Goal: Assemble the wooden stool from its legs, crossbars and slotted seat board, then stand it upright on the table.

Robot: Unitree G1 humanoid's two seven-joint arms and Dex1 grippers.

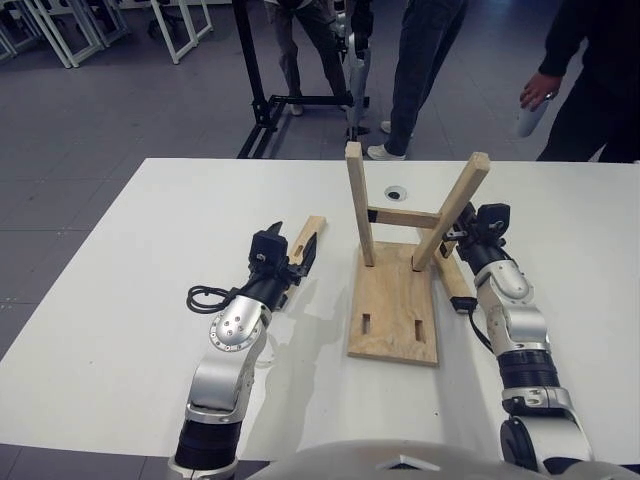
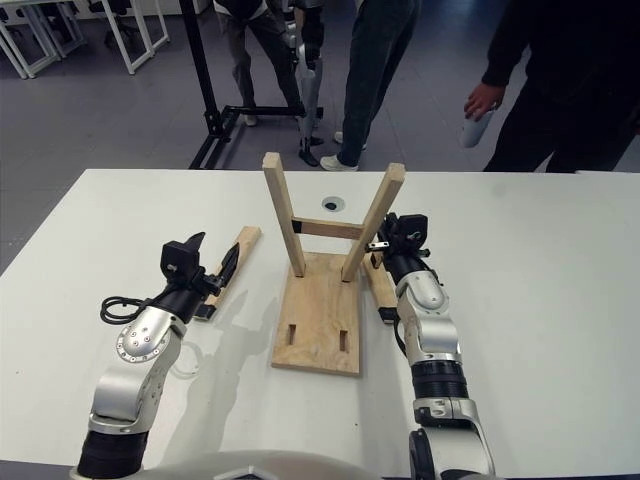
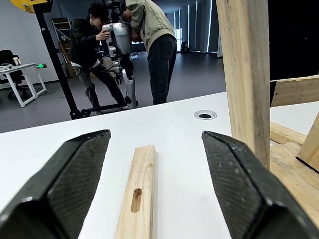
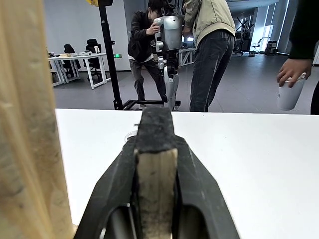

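Pale wood marks the task's parts; the seat board (image 1: 392, 305) lies flat on the white worktop (image 1: 130, 300) at the centre of the head view, two slots showing near its lower end. From its upper end rise two legs; the upright leg (image 1: 359, 205) stands nearly straight, the tilted leg (image 1: 452, 212) leans toward the upper right, and a crossbar (image 1: 404, 217) joins them. Left of the board, a loose slotted bar (image 3: 138, 199) lies flat on the worktop; the left pincer (image 1: 293, 242) hangs over it with its fingers (image 3: 75, 174) spread wide, one on each side, neither touching the wood. At the right of the frame, close beside the tilted leg, the right pincer (image 4: 155, 149) is pressed together on a wooden bar (image 4: 156, 191), whose end face shows between its fingers in the wrist view.
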